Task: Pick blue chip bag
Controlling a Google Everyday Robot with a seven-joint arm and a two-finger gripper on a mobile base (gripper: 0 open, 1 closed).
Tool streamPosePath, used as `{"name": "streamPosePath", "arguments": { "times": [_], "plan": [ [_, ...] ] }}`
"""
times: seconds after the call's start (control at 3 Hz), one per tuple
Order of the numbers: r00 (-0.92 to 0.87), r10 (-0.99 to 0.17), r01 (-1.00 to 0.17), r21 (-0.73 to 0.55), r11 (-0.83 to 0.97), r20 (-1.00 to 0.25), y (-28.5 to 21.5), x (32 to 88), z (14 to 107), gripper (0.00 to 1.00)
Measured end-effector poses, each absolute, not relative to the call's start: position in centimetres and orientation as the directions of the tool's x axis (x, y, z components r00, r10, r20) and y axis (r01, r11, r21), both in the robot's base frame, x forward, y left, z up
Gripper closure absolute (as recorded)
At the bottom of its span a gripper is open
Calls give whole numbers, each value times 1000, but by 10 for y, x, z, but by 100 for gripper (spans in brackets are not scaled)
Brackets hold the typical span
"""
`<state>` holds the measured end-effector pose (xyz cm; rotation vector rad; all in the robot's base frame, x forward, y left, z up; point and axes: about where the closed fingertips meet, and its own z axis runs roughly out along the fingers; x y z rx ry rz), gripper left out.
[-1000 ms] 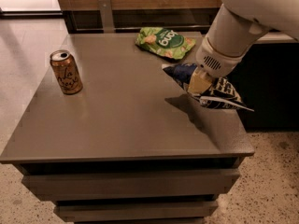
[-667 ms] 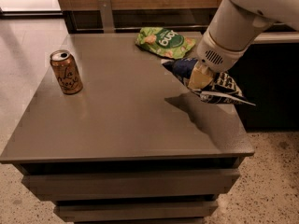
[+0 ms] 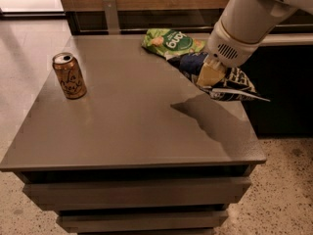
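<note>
The blue chip bag [image 3: 234,83] is dark navy with white lettering and white edges. It hangs in the air above the right side of the grey table [image 3: 132,116], casting a shadow on the top. My gripper [image 3: 210,75] is shut on the bag's middle, with a tan finger [image 3: 209,74] showing in front of it. The white arm comes down from the upper right and hides the bag's top part.
A light green chip bag [image 3: 171,43] lies at the table's far edge, just behind the gripper. A copper-coloured can [image 3: 69,75] stands upright at the left. A dark counter runs behind and to the right of the table.
The gripper has risen a little with the blue chip bag in it, drifting slightly up and away from the table top. The can and green bag have not moved.
</note>
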<state>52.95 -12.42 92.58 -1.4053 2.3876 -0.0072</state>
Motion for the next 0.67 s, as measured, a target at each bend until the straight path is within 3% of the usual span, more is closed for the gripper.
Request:
{"name": "streamPosePath", "arguments": {
  "times": [0.67],
  "plan": [
    [-391,-863,-869,-180,460,-319,-119,532,929,100]
  ]
}}
